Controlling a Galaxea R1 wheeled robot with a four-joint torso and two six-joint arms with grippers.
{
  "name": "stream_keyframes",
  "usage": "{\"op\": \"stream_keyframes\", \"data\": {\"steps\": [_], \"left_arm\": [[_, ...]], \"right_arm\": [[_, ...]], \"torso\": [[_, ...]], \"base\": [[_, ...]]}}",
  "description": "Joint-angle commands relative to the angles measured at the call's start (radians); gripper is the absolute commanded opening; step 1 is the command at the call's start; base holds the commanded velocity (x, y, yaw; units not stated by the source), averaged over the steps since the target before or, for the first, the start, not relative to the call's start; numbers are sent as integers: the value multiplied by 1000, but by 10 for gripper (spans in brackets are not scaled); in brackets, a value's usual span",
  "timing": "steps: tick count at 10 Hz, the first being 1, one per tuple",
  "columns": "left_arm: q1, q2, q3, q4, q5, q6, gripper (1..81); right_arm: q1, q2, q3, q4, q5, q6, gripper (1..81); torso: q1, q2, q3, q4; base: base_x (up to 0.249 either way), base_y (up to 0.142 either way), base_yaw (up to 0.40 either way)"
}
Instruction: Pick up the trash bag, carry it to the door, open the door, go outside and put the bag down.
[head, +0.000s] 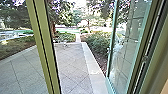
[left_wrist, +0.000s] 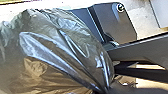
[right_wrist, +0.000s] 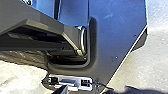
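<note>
I have the trash bag (left_wrist: 57, 52) large in my left wrist view, its shiny plastic bulging beside the robot's dark base. I cannot tell whether the left claw is gripping it, nor can I tell whether the right claw is open or closed. From the head camera, I see 1 green frame post (head: 45, 47) on my left and the glass door (head: 128, 42) open on my right. Between them lie diagonal paving (head: 71, 62), a pale curb (head: 91, 63) and leafy bushes (head: 97, 42).
</note>
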Motion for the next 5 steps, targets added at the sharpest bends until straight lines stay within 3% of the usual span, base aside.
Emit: {"op": "stream_keyframes", "data": {"steps": [1, 5], "left_arm": [[-46, 1, 8, 3, 55, 6, 10], [-45, 3, 8, 2, 55, 6, 10]], "right_arm": [[37, 3, 3, -3, -62, 0, 811], [37, 3, 0, -5, -62, 0, 811]], "torso": [[0, 0, 0, 0], [0, 0, 0, 0]], "base": [[0, -111, 0], [0, -111, 0]]}}
